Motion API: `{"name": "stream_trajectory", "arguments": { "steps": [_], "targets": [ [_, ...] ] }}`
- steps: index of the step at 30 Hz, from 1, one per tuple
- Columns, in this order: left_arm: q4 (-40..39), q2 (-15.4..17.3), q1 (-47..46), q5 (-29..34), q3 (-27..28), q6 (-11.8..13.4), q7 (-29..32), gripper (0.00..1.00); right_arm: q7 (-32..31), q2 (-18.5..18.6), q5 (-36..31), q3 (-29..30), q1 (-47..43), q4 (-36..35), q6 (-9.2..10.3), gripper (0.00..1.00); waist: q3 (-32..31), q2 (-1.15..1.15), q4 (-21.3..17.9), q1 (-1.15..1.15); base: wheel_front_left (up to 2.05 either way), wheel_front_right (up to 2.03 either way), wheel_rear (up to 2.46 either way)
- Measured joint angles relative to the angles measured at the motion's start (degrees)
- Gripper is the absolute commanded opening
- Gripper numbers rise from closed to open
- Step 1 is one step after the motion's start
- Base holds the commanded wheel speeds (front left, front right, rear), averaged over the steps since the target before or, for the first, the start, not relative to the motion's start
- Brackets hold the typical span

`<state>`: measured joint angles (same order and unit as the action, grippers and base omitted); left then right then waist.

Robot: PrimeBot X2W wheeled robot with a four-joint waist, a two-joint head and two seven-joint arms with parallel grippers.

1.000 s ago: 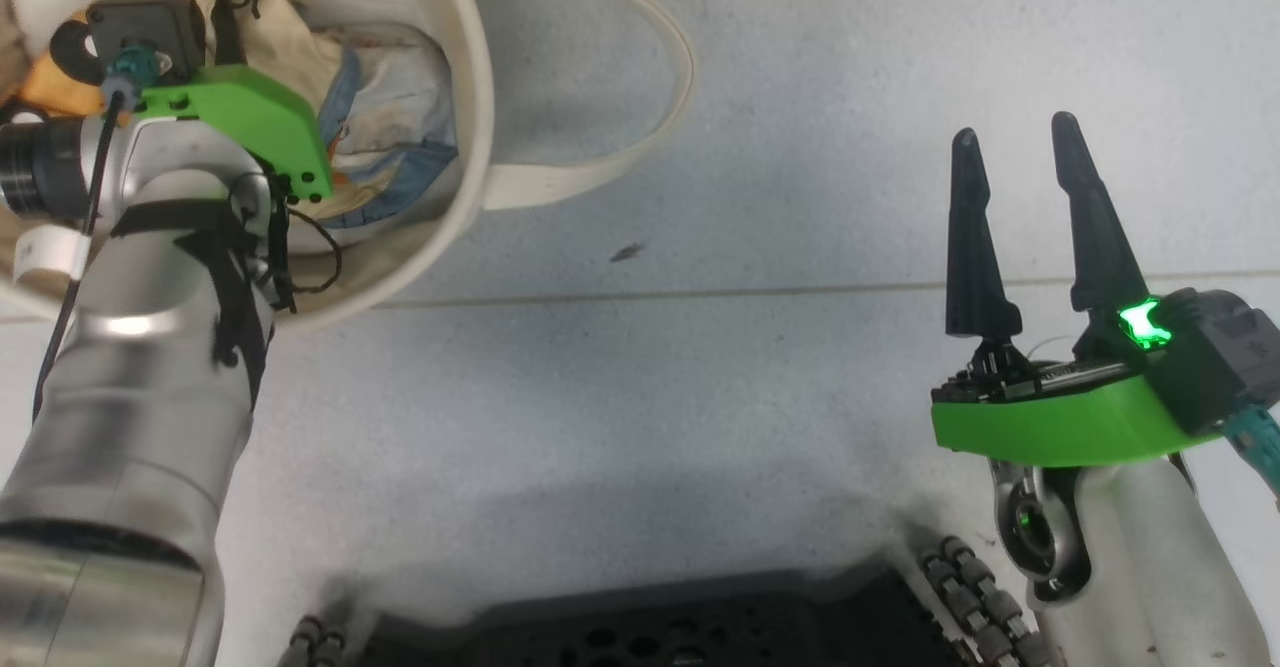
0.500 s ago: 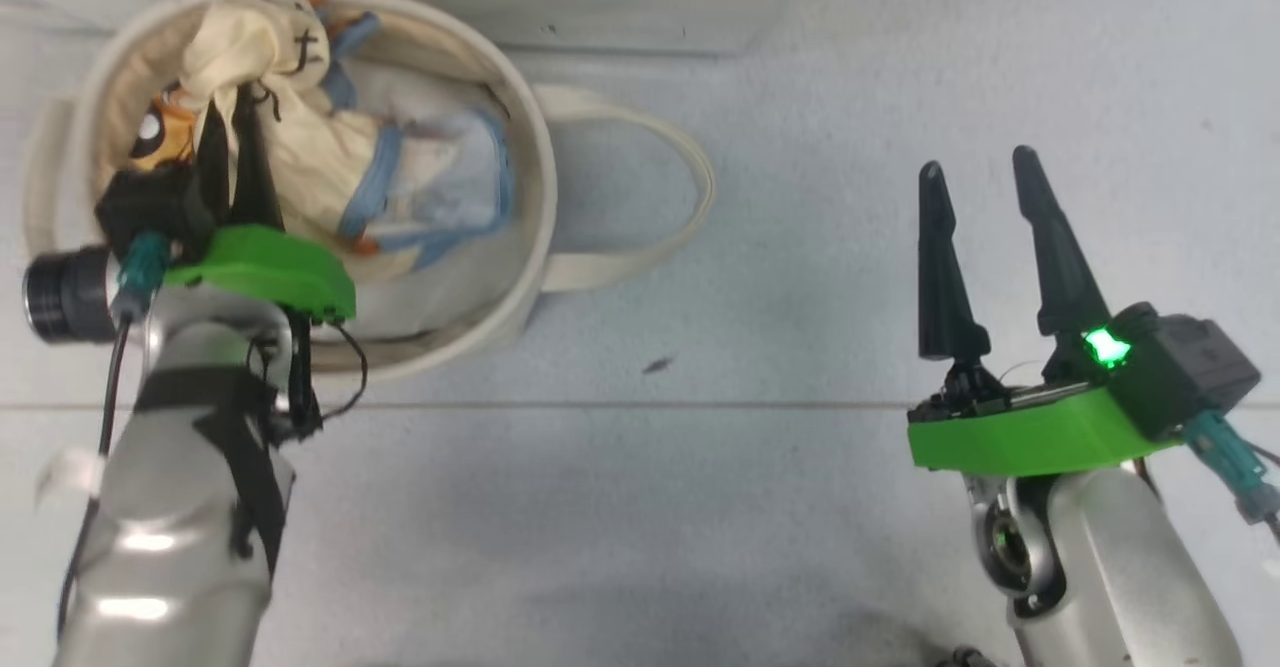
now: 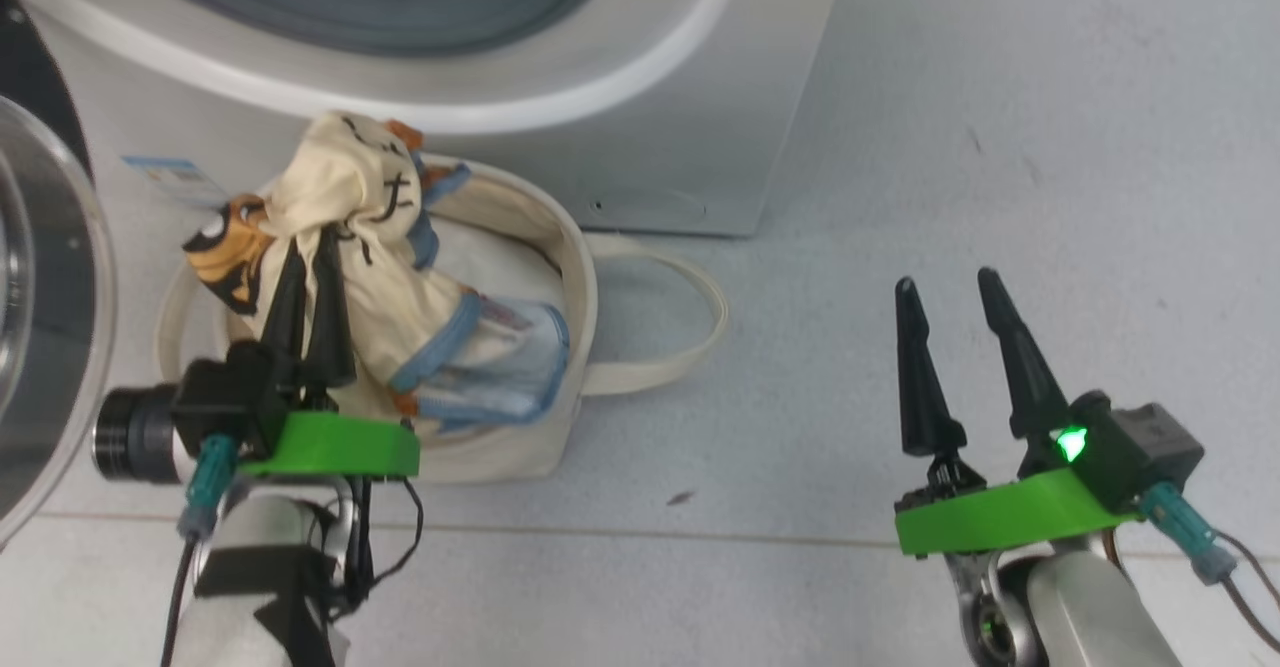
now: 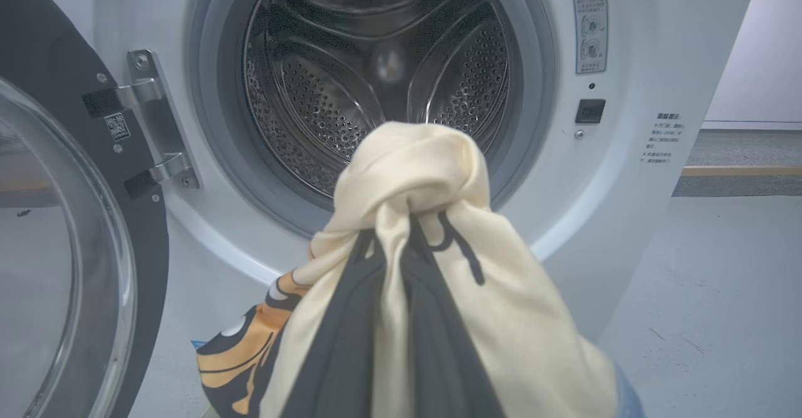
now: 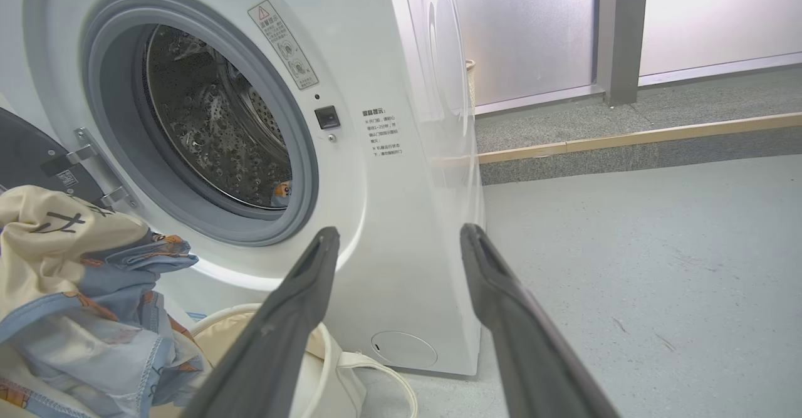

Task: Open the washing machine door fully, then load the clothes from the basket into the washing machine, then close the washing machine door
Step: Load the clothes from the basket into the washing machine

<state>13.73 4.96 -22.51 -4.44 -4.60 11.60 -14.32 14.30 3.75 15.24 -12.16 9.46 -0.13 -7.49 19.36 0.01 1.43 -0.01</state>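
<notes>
My left gripper is shut on a bunch of the clothes, cream and light blue fabric with an orange print. The bundle hangs half lifted over the basket, its lower part still inside. In the left wrist view the clothes wrap around my fingers, right before the washing machine's steel drum. The washing machine door stands swung open at the left on its metal hinge. My right gripper is open over bare floor, to the right of the basket.
The washing machine stands just behind the basket, whose loop handle lies on the floor at the right. A small piece of printed fabric shows low inside the drum. Grey floor stretches to the right, with a raised step behind.
The head camera has tilted up, bringing the washer and door into view. My left gripper has risen with the clothes, pulling them up from the basket. The right gripper stays open.
</notes>
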Motion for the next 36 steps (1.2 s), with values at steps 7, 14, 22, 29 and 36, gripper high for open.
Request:
{"name": "stream_trajectory", "arguments": {
  "steps": [7,14,22,29,36],
  "targets": [
    [-4.89,-1.13,6.26,0.82,-0.26,-0.3,0.0,0.0,0.0,-0.2,2.13,-0.25,-2.42,0.48,0.0,1.0,-6.02,0.0,1.14,0.01,0.0,0.0,0.0],
    [-6.54,-1.48,10.67,2.32,-2.22,-1.09,0.0,0.0,-0.01,-0.27,3.35,0.62,-5.9,0.83,0.0,1.0,-9.92,0.0,2.28,0.0,0.0,0.0,0.0],
    [-8.21,-1.58,12.38,2.31,-2.14,-1.02,0.0,0.0,-0.01,-0.45,3.35,0.59,-6.64,0.76,0.0,1.0,-10.75,0.0,2.9,0.01,0.0,0.0,0.0],
    [-9.73,-1.8,11.8,1.67,-1.3,-1.03,0.0,0.0,-0.01,-0.49,3.31,0.59,-6.58,0.65,0.0,1.0,-9.21,0.0,2.41,0.01,0.0,0.0,0.0],
    [-9.53,-1.55,3.87,2.38,1.54,-1.76,0.0,0.0,-0.01,-0.51,2.4,0.42,-5.9,0.03,0.0,1.0,-5.01,0.0,1.26,0.02,0.0,0.0,0.0]
  ]
}}
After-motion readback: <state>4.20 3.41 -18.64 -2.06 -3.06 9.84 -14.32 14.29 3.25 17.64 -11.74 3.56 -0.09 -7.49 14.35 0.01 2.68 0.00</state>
